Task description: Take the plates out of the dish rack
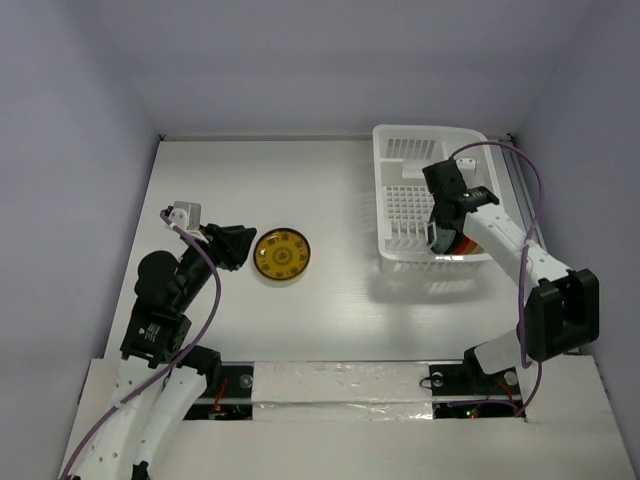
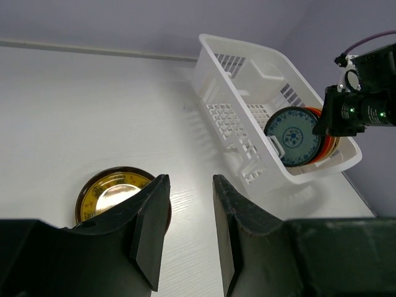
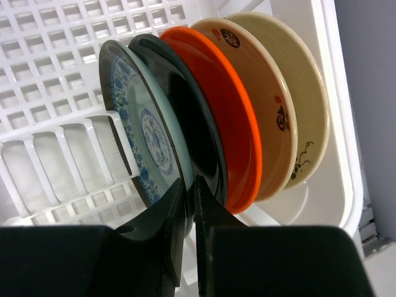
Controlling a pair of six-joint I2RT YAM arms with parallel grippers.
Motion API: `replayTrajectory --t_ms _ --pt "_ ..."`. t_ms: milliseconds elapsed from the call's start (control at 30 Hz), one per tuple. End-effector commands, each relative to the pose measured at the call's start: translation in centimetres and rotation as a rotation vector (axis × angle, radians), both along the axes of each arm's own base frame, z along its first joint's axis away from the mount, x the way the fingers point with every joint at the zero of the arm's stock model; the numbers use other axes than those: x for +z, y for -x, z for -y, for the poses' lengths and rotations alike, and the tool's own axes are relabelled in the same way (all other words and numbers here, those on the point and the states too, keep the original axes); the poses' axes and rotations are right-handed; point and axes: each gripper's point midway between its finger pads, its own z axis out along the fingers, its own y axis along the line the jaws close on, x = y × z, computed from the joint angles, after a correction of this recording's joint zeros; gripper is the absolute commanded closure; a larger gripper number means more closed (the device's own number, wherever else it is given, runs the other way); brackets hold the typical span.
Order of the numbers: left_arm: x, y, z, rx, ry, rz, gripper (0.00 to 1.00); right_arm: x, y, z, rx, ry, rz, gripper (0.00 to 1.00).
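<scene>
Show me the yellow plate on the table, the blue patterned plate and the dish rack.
yellow plate (image 1: 281,256): top view, centre of its face.
blue patterned plate (image 3: 146,131): right wrist view, middle of its face.
dish rack (image 2: 224,116): left wrist view, slotted near side wall.

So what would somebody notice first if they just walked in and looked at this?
Probably the row of colourful plates standing on edge in the white dish rack at the far right, with the right gripper pinching the rim of the blue-patterned plate at the end of the row. Next, the shiny yellow plate lying flat on the table, beside the open left gripper.
</scene>
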Motion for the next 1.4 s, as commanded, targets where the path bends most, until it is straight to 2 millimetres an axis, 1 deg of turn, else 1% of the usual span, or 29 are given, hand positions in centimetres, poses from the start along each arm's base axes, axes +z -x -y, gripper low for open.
replayTrajectory --t_ms 0,100,200,233,267,300,367,400,500,533,600,667,700,767,800,833,867,900,933,967,1000,1033,1067,1100,1167,1200,1233,1333,1367 --pt "3.2 0.5 -0.2 0.002 0.023 0.089 0.69 3.2 -0.2 0.6 -0.016 0.053 0.028 0.98" --pt "3.3 0.6 -0.3 0.005 0.024 0.092 0.69 3.1 0.2 0.7 -0.004 0.092 -0.008 1.0" --pt "3.3 0.7 -0.1 -0.004 0.026 0.095 0.68 3.3 0.4 0.1 0.006 0.136 -0.023 1.0" --pt "3.3 0.7 -0.1 -0.004 0.026 0.095 0.68 3.5 0.4 0.3 -0.001 0.145 -0.023 1.0" --pt "3.3 0.7 -0.1 -0.004 0.025 0.093 0.68 4.0 0.3 -0.4 0.014 0.15 -0.013 1.0" --pt "3.2 0.7 -0.1 -0.004 0.023 0.093 0.68 4.4 0.3 -0.5 0.016 0.161 -0.007 1.0" --pt "3.3 0.7 -0.1 -0.004 0.025 0.093 0.68 5.5 0.2 -1.1 0.026 0.18 0.016 1.0" --pt "3.3 0.7 -0.1 -0.004 0.025 0.093 0.68 6.7 0.1 -1.4 0.028 0.177 0.041 1.0" --pt "3.3 0.7 -0.1 0.001 0.025 0.093 0.68 8.9 0.2 -1.7 0.033 0.18 0.083 1.0" --pt "3.3 0.7 -0.1 0.001 0.025 0.092 0.68 10.2 0.1 -1.8 0.029 0.182 0.115 1.0" --pt "3.2 0.7 -0.1 0.001 0.024 0.09 0.68 11.3 0.5 -1.8 0.028 0.186 0.13 1.0" --pt "3.2 0.6 -0.1 -0.001 0.024 0.089 0.67 13.3 0.8 -2.3 0.029 0.16 0.191 1.0" --pt "3.2 0.7 -0.1 -0.001 0.024 0.09 0.67 13.9 1.0 -2.6 0.037 0.144 0.21 1.0" --pt "3.2 0.6 -0.1 -0.001 0.024 0.09 0.64 15.4 1.6 -4.7 0.106 0.055 0.27 1.0" --pt "3.2 0.6 -0.1 -0.001 0.023 0.091 0.63 16.2 1.2 -6.2 0.146 0.0 0.318 1.0" --pt "3.2 0.6 -0.1 -0.001 0.024 0.09 0.6 16.3 1.4 -9.1 0.245 -0.088 0.33 1.0" --pt "3.2 0.6 -0.1 -0.001 0.024 0.089 0.59 16.2 1.6 -10.6 0.301 -0.141 0.347 1.0" --pt "3.2 0.6 0.0 -0.002 0.024 0.089 0.57 17.0 0.9 -13.0 0.352 -0.229 0.408 1.0" --pt "3.1 0.6 -0.1 -0.001 0.023 0.087 0.55 16.9 0.9 -14.9 0.398 -0.291 0.42 1.0" --pt "3.0 0.5 0.0 -0.001 0.021 0.085 0.54 16.6 1.6 -18.6 0.515 -0.401 0.405 1.0" --pt "3.0 0.5 -0.1 0.001 0.022 0.083 0.53 16.1 1.1 -21.5 0.566 -0.494 0.431 1.0" --pt "3.0 0.5 -0.1 0.002 0.022 0.083 0.53 15.7 1.2 -23.6 0.611 -0.552 0.425 1.0" --pt "3.0 0.4 -0.1 0.005 0.021 0.08 0.53 15.2 2.0 -26.6 0.677 -0.644 0.401 1.0" --pt "3.0 0.4 -0.2 0.007 0.022 0.081 0.53 14.0 1.4 -29.1 0.705 -0.687 0.387 1.0" --pt "3.1 0.5 -0.3 0.011 0.021 0.085 0.53 12.4 1.6 -32.3 0.757 -0.756 0.33 1.0" --pt "3.0 0.4 -0.3 0.018 0.021 0.084 0.52 12.1 1.8 -34.0 0.774 -0.792 0.323 1.0" --pt "3.1 0.4 -0.4 0.019 0.021 0.084 0.52 10.1 1.0 -35.2 0.769 -0.79 0.286 1.0" --pt "3.1 0.4 -0.4 0.022 0.022 0.085 0.52 8.1 1.1 -38.0 0.782 -0.84 0.239 1.0" --pt "3.1 0.4 -0.4 0.021 0.021 0.084 0.52 6.4 0.9 -38.8 0.782 -0.844 0.202 1.0"
